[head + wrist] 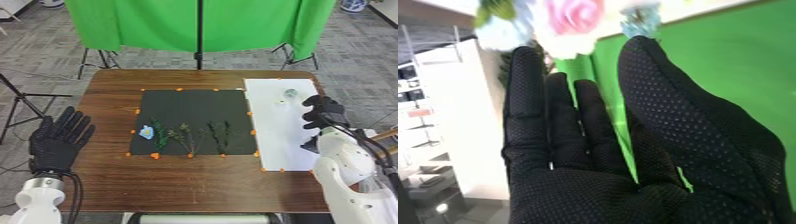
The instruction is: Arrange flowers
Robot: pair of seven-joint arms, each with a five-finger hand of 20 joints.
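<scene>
Currently, a blue flower [147,132] and green sprigs [159,136] are lying on the black mat's [182,102] near side, the left robot hand [55,145] spreading at left, the right robot hand [327,111] hanging by the white sheet [282,142], fingers extended, thumb apart.

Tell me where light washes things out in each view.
Right wrist view: strong light whitens the wall and washes out pale petals by the pink flower, against a dark right hand; head view: fairly even light, the white sheet bright, the black mat without glare.
</scene>
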